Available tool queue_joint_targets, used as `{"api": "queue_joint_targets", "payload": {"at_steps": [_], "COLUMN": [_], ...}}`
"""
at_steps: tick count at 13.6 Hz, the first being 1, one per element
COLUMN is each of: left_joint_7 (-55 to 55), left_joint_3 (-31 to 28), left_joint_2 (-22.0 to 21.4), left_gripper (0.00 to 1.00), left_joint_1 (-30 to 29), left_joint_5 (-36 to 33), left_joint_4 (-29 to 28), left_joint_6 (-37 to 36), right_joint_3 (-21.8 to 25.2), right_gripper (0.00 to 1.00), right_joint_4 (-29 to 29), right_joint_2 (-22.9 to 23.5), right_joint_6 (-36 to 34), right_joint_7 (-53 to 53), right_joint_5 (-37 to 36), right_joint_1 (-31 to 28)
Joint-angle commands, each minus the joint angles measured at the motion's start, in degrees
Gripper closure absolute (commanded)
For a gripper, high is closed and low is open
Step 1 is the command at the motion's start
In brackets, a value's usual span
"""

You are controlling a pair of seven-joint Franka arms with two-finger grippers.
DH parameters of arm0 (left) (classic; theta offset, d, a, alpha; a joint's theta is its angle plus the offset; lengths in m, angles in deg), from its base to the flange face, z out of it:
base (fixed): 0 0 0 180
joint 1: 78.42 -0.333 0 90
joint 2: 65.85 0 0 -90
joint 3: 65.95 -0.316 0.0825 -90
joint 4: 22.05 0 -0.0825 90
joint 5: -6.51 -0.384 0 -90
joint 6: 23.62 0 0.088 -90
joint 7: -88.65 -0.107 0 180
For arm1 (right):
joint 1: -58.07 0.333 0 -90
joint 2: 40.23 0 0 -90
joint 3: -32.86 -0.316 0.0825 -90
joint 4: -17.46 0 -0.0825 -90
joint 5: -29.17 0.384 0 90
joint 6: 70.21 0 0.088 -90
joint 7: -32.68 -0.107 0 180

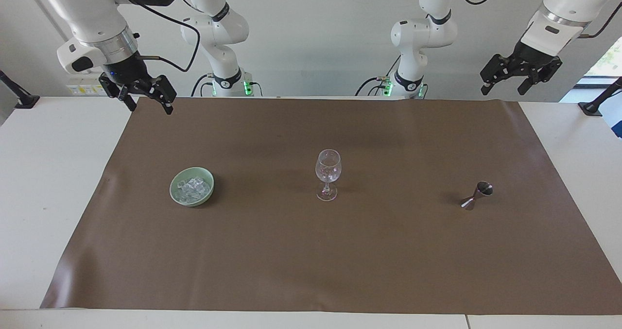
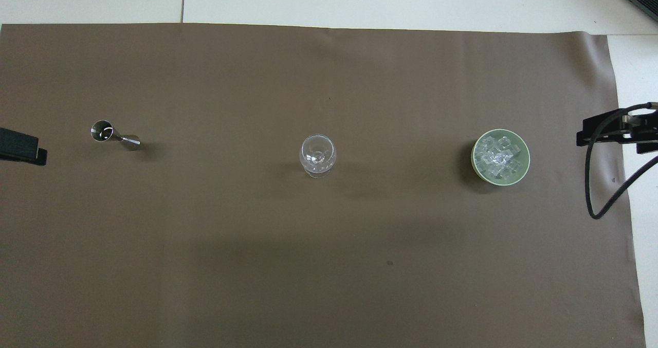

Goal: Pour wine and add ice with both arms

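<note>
Facing view: both arms hang raised at the robots' edge of the worktop (image 1: 58, 183), each near its own corner of the brown mat (image 1: 311, 251). The right gripper (image 1: 146, 98) and the left gripper (image 1: 517, 78) hold nothing, and both sets of jaws stand open. On the mat, in a row along its middle, sit a green bowl (image 1: 192, 186) heaped with the ice (image 1: 193, 188) toward the right arm's end, a clear wine glass (image 1: 328, 173) upright at the centre, and a steel jigger (image 1: 477, 195) leaning toward the left arm's end. The three stand well apart. The glass shows something small and glinting low in its bowl; whether that is ice or only reflection cannot be told. No dark liquid shows in it.

As a judgement, the task looks barely begun: neither gripper is near the jigger or the bowl, so pouring and adding ice both appear left to do.

Overhead view: only the tips of the grippers show at the side edges, so their height is read from the facing view. This view looks into the jigger's cup (image 2: 104, 131) and down onto the separate cubes in the bowl (image 2: 500, 157), and confirms the glass (image 2: 317, 155) lies between them.
</note>
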Motion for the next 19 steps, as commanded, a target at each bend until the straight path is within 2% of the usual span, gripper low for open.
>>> {"api": "queue_joint_targets", "payload": {"at_steps": [1, 7, 10, 19], "left_joint_7": [-0.37, -0.45, -0.54, -0.63], "left_joint_3": [0.22, -0.04, 0.05, 0.05], "left_joint_2": [-0.90, -0.81, -0.81, 0.59], "left_gripper": [0.00, 0.00, 0.00, 0.00], "left_joint_1": [-0.67, -0.05, -0.23, -0.40], "left_joint_5": [-0.26, -0.26, -0.17, 1.06], "left_joint_4": [-1.06, -0.89, -1.24, -0.45], "left_joint_6": [0.51, 1.57, 4.99, 5.26], "right_joint_3": [-0.11, -0.11, -0.11, -0.11], "right_gripper": [0.00, 0.00, 0.00, 0.00], "right_joint_4": [-0.85, -0.85, -0.85, -0.85], "right_joint_2": [-0.95, -0.95, -0.95, -0.95], "right_joint_6": [-0.32, -0.40, -0.32, -0.32], "right_joint_7": [1.04, 1.04, 1.04, 1.04], "right_joint_5": [0.26, 0.26, 0.26, 0.26], "right_joint_1": [-0.45, -0.45, -0.45, -0.45]}}
